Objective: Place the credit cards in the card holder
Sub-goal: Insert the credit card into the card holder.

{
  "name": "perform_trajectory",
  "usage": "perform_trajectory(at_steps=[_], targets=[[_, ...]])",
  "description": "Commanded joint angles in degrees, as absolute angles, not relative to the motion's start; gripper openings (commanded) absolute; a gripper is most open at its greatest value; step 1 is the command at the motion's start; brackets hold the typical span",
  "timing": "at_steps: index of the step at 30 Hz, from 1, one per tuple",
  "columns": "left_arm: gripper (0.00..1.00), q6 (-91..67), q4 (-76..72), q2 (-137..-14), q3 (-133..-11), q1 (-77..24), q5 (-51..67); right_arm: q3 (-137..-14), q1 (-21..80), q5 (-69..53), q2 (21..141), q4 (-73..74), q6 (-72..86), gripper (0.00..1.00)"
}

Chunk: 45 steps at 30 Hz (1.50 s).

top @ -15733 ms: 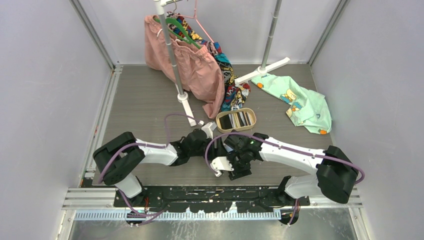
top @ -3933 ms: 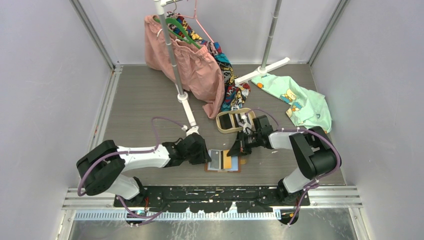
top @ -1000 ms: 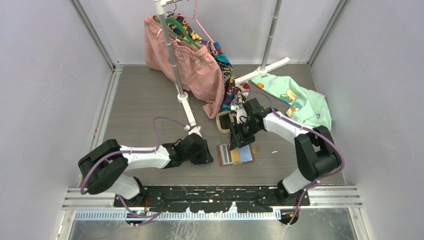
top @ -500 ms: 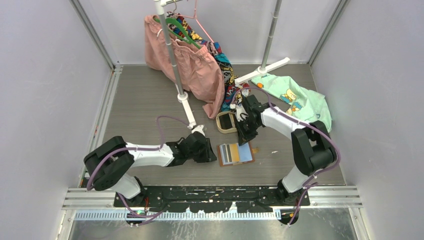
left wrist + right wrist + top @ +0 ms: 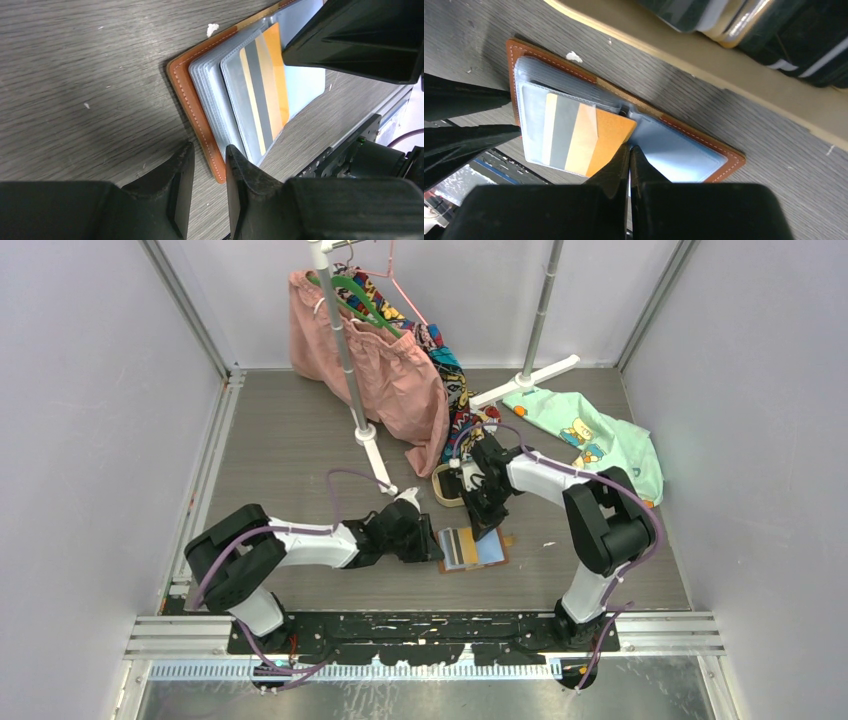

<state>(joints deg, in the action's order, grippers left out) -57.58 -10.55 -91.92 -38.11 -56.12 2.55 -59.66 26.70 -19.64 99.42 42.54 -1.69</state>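
Observation:
The card holder lies open on the table, tan-brown leather with grey and blue pockets. A yellow-orange credit card with grey and pale stripes sits partly inside a clear left-hand pocket, its bare end sticking out toward the fold. My right gripper is shut, its tips touching that bare end at the fold. My left gripper stands narrowly open at the holder's left leather edge, straddling its corner. More dark credit cards lie in the tray.
The oval beige tray sits just behind the holder, mostly hidden by my right arm in the top view. A clothes rack's white feet, a pink garment and a mint shirt lie farther back.
My right gripper has shut and come down from the tray side onto the orange card at the holder's fold. My left gripper has slid right, up to the holder's left edge.

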Motion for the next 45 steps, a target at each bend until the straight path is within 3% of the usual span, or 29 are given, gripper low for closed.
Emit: perform_trajectory(at_steps=[1, 10, 23, 33, 45], targets=[[0.31, -55.74, -9.25, -94.58, -38.89, -55.98, 3.86, -62.08, 27.35, -22.55, 100.22, 42.99, -1.48, 0.06], [0.3, -55.72, -9.4, -96.3, -39.87, -55.94, 4.75, -63.07, 27.63, -27.97, 101.1, 42.95, -0.78, 0.06], [0.36, -55.83, -7.31, -90.0, -36.28, -55.6, 2.69, -62.49, 26.53, -20.0, 95.48, 43.99, -5.0, 0.1], [0.53, -58.41, -16.19, -87.1, -30.86, -54.71, 4.45, -64.19, 26.58, -20.66, 101.33, 46.16, -5.27, 0.1], [0.55, -64.86, -31.44, -97.0, -28.56, -53.01, 8.87, -65.02, 26.87, -23.0, 104.4, 47.45, -5.45, 0.1]])
